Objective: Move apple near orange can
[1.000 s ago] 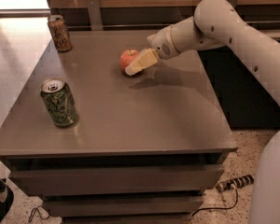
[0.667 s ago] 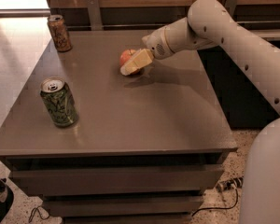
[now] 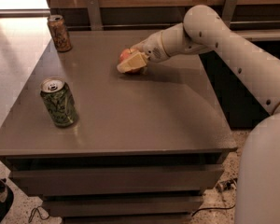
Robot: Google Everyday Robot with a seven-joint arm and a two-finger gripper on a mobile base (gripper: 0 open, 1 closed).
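Gripper [image 3: 132, 64] closing round apple [image 3: 126, 54] approx mid-tabletop [image 3: 144, 120] toward the back, orange can [image 3: 59, 33] well apart at far-left corner, green can [image 3: 59, 101] front-left.

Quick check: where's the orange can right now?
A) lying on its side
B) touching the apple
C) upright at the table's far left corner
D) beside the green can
C: the orange can stands upright at the far left corner of the table, apart from the apple, which is farther right with the gripper at it.
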